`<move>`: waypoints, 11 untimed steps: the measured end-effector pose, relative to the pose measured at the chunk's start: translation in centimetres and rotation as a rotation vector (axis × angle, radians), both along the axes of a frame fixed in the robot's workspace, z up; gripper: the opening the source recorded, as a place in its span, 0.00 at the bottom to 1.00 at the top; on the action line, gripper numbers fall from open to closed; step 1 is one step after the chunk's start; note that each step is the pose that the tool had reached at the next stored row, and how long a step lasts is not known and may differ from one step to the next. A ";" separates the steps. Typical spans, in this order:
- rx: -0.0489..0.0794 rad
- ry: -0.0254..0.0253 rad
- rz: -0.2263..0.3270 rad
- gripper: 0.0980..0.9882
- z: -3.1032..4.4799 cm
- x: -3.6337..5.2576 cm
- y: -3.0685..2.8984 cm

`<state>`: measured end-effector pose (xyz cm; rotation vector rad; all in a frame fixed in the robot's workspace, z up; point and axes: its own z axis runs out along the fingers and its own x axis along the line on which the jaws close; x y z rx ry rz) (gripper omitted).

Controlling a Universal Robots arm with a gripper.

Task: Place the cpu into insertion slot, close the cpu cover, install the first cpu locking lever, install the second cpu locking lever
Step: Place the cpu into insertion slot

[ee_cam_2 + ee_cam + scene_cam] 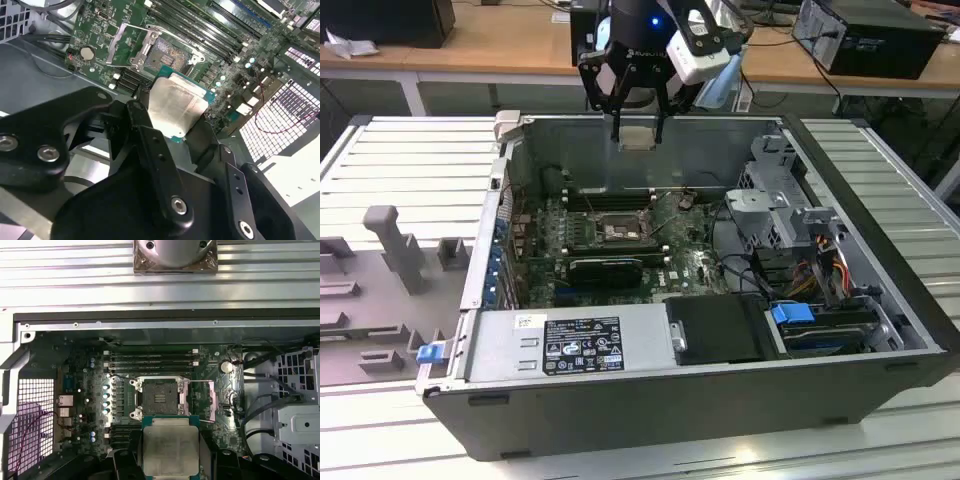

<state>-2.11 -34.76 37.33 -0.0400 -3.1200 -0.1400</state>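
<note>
PC case [670, 415], mobo [202, 367], RAM slots [150, 359].

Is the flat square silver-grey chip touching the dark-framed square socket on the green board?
Apart. The exterior view shows the chip held by the gripper well above the socket.

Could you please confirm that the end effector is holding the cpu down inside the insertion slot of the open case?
Not quite. The end effector does hold the cpu, but above the open case, clear of the insertion slot, whose pin field lies bare. The exterior view shows the cpu up at the level of the case's rim.
</note>
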 end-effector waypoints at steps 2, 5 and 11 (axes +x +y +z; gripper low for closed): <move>0.000 0.0000 -0.010 0.50 -0.01 0.00 0.00; 0.000 0.0000 -0.042 0.50 0.00 -0.03 0.00; 0.000 0.0000 -0.090 0.50 -0.01 -0.04 0.00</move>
